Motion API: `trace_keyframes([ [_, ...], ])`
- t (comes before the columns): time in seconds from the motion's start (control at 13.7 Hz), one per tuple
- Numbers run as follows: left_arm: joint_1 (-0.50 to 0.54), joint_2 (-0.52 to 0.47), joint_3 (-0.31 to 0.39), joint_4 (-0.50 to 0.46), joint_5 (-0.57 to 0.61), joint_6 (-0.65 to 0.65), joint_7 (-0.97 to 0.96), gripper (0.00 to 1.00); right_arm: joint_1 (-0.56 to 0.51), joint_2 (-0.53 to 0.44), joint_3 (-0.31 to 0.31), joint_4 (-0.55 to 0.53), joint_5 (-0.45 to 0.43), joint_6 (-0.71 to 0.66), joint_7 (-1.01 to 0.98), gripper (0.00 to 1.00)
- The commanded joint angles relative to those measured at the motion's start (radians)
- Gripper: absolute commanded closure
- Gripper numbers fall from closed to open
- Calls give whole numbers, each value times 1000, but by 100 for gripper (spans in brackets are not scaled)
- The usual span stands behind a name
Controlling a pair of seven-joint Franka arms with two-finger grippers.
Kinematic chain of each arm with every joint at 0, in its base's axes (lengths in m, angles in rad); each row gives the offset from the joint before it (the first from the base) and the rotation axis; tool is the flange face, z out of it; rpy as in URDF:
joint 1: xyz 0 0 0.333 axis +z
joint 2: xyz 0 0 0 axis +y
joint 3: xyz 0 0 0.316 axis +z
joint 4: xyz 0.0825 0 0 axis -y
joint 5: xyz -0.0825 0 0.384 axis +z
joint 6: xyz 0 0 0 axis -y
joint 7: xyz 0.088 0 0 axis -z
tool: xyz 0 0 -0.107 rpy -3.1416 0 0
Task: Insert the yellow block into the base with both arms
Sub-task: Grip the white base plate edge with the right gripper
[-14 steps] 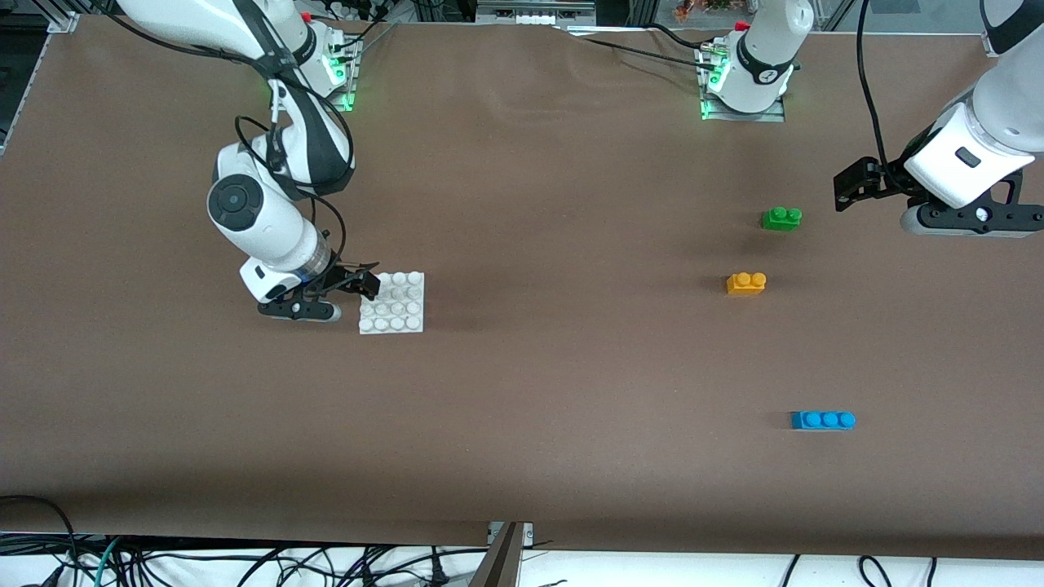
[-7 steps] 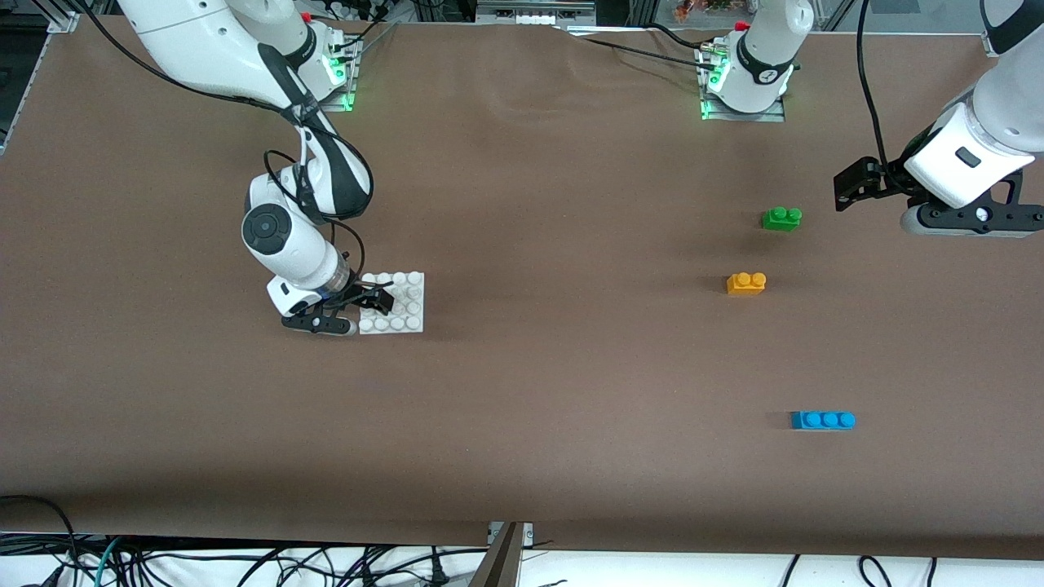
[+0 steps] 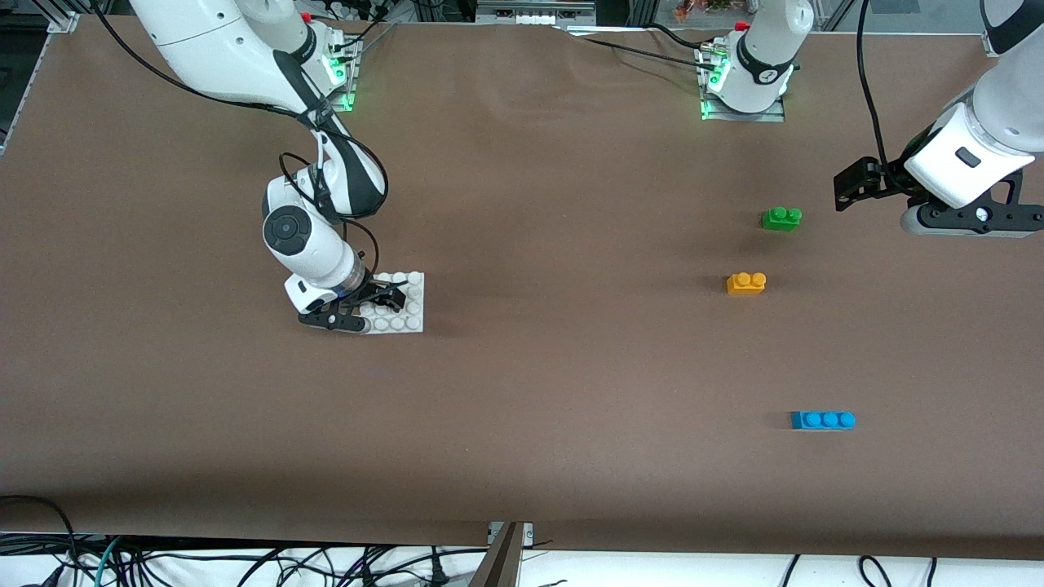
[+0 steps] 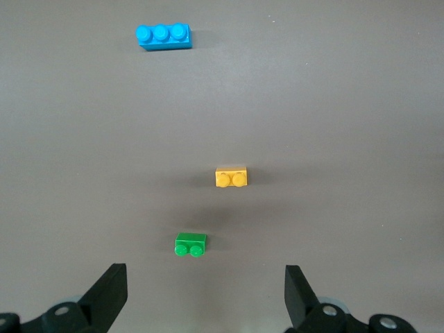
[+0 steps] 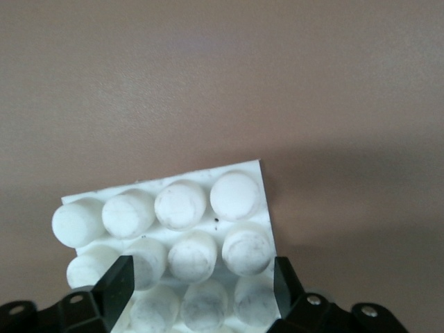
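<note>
The yellow block (image 3: 746,282) lies on the table toward the left arm's end, between a green brick and a blue brick; it also shows in the left wrist view (image 4: 232,178). The white base (image 3: 410,312) lies flat toward the right arm's end. My right gripper (image 3: 390,297) is low over the base, open, with its jaws on either side of the studs on the base (image 5: 173,208); its midpoint in the right wrist view (image 5: 201,291) lies over the studs. My left gripper (image 3: 852,183) is open and empty in the air, over the table beside the green brick; it also shows in the left wrist view (image 4: 205,295).
A green two-stud brick (image 3: 781,218) lies farther from the front camera than the yellow block. A blue three-stud brick (image 3: 823,420) lies nearer to it. Both also show in the left wrist view, the green brick (image 4: 190,245) and the blue brick (image 4: 164,36). Brown table cover all round.
My right arm has moved toward the left arm's end, bringing its open gripper from the base's edge to over its studs. The left arm and the bricks have not moved.
</note>
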Motion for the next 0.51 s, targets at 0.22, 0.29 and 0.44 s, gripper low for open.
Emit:
trace_keyframes([
  [0.22,1,6,8,24,-27,-20,7,0,-3,-20,-2,-36,-13,18,-30,12],
  [0.29,1,6,8,24,-27,-20,7,0,-3,-19,-2,-37,-13,18,-30,14],
  [0.44,1,6,8,24,-27,-20,7,0,-3,-16,-2,-39,-13,21,-27,23],
])
